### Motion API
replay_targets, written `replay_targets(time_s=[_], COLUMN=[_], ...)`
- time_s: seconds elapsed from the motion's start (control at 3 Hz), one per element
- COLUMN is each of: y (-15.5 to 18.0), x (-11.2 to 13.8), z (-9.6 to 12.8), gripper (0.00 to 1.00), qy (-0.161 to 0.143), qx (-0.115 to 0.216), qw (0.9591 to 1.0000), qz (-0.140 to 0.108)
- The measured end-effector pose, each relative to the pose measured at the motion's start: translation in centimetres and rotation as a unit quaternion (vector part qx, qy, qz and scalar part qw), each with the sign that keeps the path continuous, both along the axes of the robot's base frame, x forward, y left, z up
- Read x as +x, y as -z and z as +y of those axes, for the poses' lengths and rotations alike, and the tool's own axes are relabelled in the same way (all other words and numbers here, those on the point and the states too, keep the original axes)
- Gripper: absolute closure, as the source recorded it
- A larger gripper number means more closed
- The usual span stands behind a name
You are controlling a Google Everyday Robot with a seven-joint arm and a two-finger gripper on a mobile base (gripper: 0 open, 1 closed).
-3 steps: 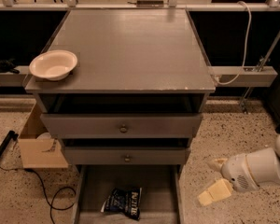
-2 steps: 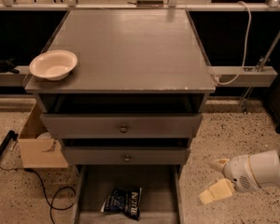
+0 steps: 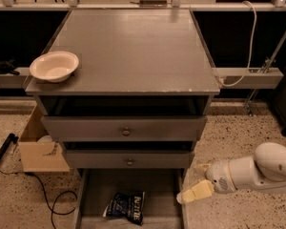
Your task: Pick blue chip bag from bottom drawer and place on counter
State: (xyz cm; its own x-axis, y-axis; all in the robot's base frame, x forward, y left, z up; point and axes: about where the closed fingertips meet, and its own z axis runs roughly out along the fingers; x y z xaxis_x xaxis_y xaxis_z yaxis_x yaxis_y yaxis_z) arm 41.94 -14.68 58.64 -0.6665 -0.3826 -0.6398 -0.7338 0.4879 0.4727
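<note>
Blue chip bag [image 3: 126, 207] lying in bottom drawer [image 3: 155, 190], gripper [image 3: 197, 180] spread empty just right, seemingly outside it

Bottom drawer [image 3: 155, 185] lies open from above; end effector [image 3: 199, 180] hangs beside its right wall.

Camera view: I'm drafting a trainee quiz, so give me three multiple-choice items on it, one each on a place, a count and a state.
1. The chip bag lies in: A. top drawer B. middle drawer C. bottom drawer
2. Drawer knobs showing: A. one B. two C. four
3. The gripper, low at the right of the bottom drawer, is: A. open and empty B. shut on the bag C. inside the drawer
Answers: C, the bag sits on the lowest tray; B, one knob on each upper drawer front; A, its fingers are spread with nothing between.
</note>
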Motion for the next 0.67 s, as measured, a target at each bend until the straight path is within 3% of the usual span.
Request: replay_targets(time_s=[0.33, 0.67], y=[3.51, 4.25], x=[1.03, 0.94], z=[3.91, 4.57], gripper=[0.00, 0.00], qy=[0.007, 0.009], qx=[0.015, 0.020], qw=[0.9998, 0.9996], qz=[0.015, 0.019])
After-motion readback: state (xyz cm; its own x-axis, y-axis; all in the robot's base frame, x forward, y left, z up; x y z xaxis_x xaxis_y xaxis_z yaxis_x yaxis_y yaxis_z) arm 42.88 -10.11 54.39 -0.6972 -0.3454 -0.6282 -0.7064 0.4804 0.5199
